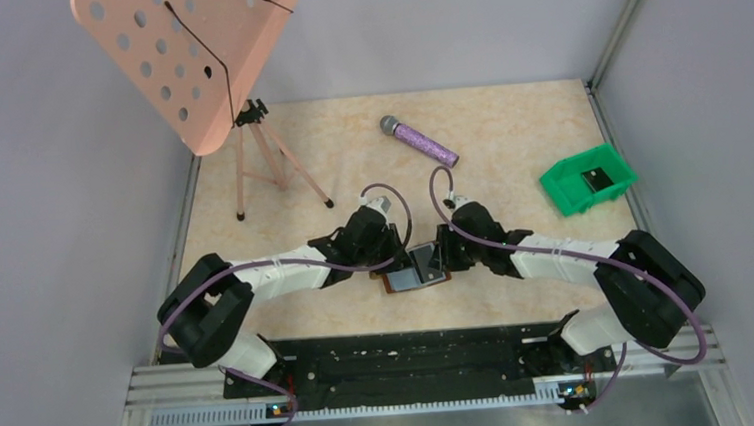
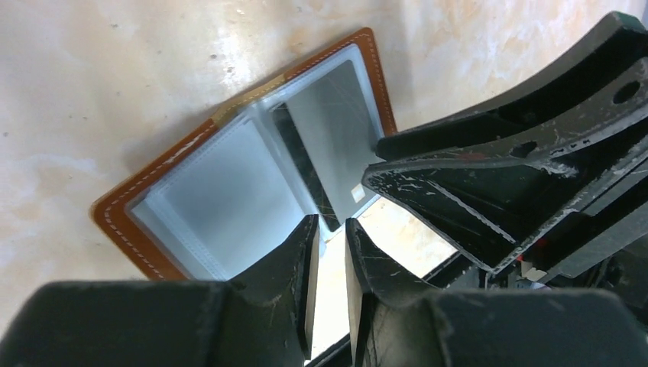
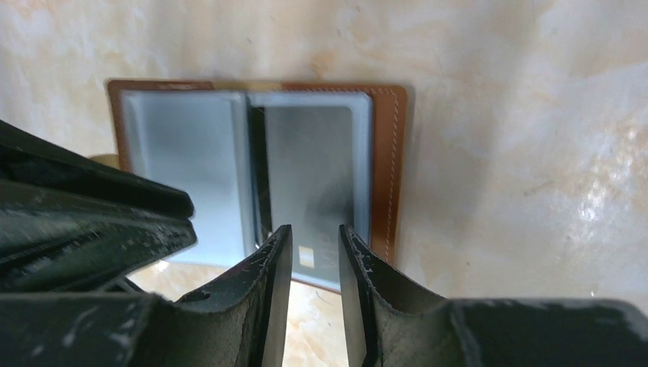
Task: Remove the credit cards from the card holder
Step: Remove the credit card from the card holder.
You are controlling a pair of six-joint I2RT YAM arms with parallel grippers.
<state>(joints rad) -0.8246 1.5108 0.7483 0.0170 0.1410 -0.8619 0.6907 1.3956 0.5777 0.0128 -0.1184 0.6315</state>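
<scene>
Closest in, the right tool (image 3: 314, 233) had its jaws a narrow slit apart, clamping nothing, tips over the grey card (image 3: 306, 168) in the card holder (image 3: 252, 164). The left tool (image 2: 330, 229) was likewise slightly parted at the opposite edge. Both arms stretched low and inward, meeting over the holder, which lay open on the bench (image 1: 508, 134).

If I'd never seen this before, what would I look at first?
Probably the two black-and-white robot arms meeting mid-table, the left gripper and right gripper nose to nose over a little open brown card holder. Next comes the big pink holey music stand at the far left. Then the sparkly purple microphone and the green bin on the right.
</scene>
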